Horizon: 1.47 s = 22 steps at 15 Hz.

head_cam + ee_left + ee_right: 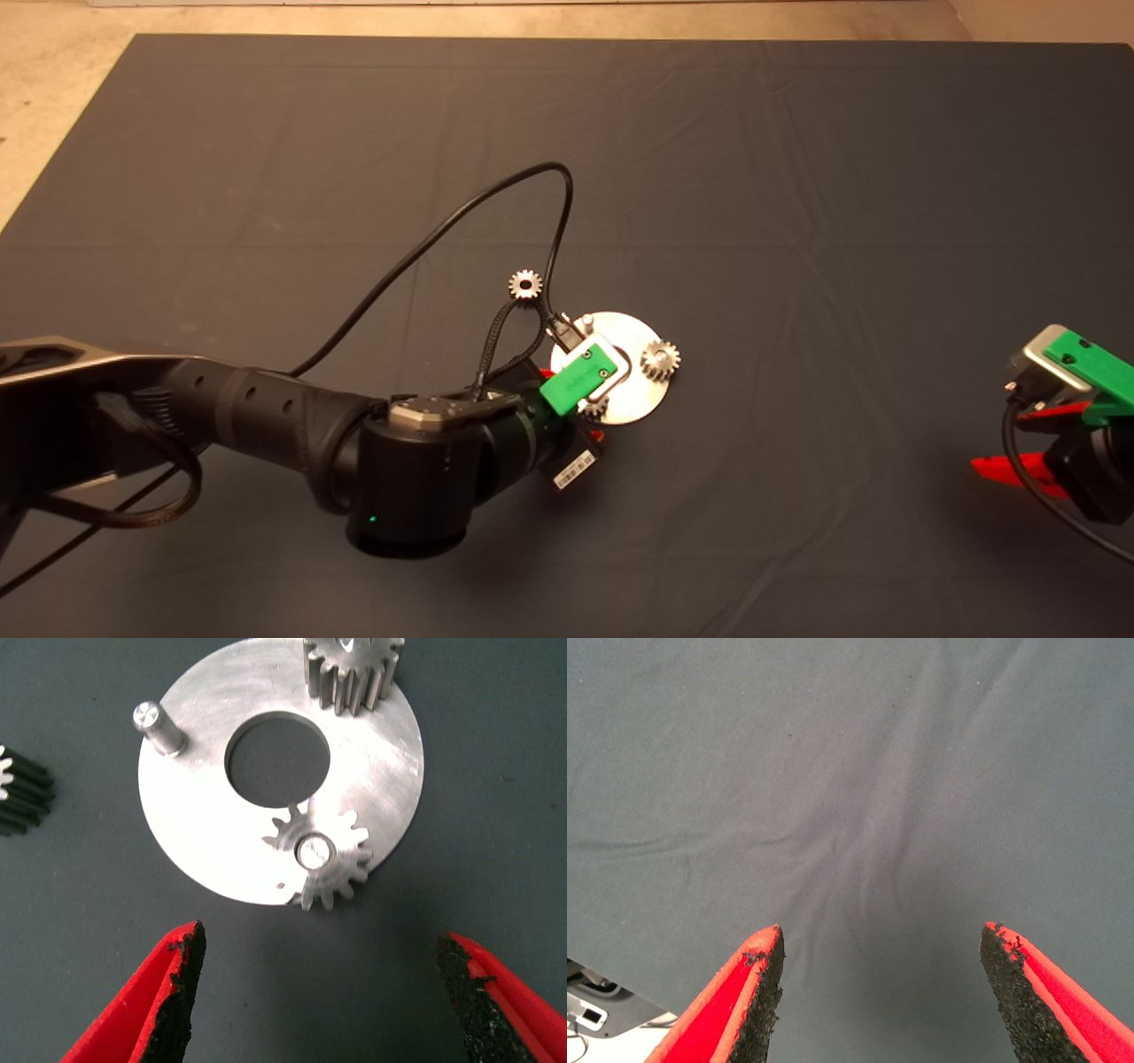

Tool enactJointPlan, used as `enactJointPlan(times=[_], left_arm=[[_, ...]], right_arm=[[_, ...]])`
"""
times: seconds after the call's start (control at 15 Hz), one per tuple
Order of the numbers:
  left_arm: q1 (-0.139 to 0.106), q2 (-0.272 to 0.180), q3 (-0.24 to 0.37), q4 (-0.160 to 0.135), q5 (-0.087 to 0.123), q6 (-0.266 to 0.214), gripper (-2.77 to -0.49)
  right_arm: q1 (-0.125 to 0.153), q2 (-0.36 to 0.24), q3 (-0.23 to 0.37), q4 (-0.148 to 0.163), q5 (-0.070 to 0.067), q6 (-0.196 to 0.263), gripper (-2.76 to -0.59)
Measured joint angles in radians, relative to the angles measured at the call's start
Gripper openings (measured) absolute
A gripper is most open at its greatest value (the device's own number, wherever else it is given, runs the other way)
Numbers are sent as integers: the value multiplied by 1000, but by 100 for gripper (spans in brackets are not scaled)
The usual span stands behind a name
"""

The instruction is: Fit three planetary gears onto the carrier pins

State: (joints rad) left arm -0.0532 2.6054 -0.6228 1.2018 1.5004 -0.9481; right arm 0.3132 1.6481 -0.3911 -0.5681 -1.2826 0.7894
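Left wrist view shows the bare pin [157,726].

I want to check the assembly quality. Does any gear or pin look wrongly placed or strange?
Two gears sit on pins of the carrier disc; the nearer gear looks seated, its pin showing in the bore. One pin is bare, and the third gear lies on the mat beside the disc. The left gripper is open; nothing looks damaged.

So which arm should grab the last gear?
Probably the left: its open gripper hovers by the disc, close to the loose gear and bare pin. The right gripper waits far off.
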Motion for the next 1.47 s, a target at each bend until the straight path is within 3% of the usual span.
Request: enactJointPlan(times=[0.13, 0.33, 0.53, 0.67, 0.73, 1.0, 1.27, 1.47], left_arm=[[-10, -36, 17, -14, 0, 0, -144], [-71, -132, 32, -57, 12, 2, -134], [-104, -208, 39, -80, 7, 37, -134], [-141, -242, 37, -86, 6, 46, -134], [-146, -243, 31, -85, -7, 46, -134], [-144, -216, -55, -91, -127, 46, -134], [-144, -159, -157, -91, -160, 47, -134], [-144, -134, -199, -92, -215, 61, -134]], right_arm=[[0, 0, 0, 0, 0, 0, -173], [0, 0, 0, 0, 0, 0, -173], [0, 1, 0, 0, 0, 0, -173], [0, 1, 0, 0, 0, 0, -173], [0, 3, 0, 0, 0, 0, -173], [0, 3, 0, 0, 0, 0, -173], [0, 0, 0, 0, 1, 0, -173], [0, -5, 0, 0, 0, -1, -173]])
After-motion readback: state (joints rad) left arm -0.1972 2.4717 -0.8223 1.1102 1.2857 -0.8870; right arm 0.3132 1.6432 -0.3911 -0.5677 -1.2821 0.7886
